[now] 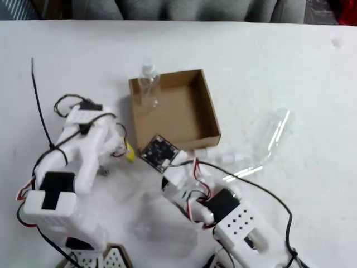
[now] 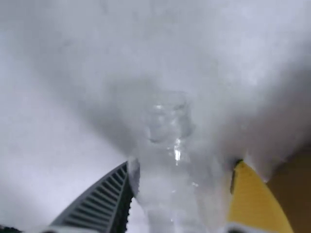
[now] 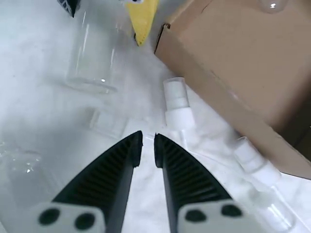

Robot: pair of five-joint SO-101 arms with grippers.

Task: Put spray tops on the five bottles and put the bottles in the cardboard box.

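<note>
A clear bottle (image 2: 175,165) without a spray top stands upright on the table, and my left gripper (image 2: 181,171) is shut on it between the grey and yellow fingers. The same bottle (image 3: 92,58) shows in the right wrist view, with the yellow finger (image 3: 141,19) beside it. My right gripper (image 3: 148,141) is shut with nothing in it, low over the table near a white spray top (image 3: 177,104). A second spray top (image 3: 252,160) lies along the cardboard box (image 3: 243,63). One bottle (image 1: 149,84) with its top on stands in the box's (image 1: 209,120) far left corner.
Clear bottles lie right of the box. A small clear cap (image 3: 109,124) and another clear bottle (image 3: 19,165) lie on the table by my right gripper. Both arms (image 1: 78,156) (image 1: 223,206) crowd the near side; cables trail around them.
</note>
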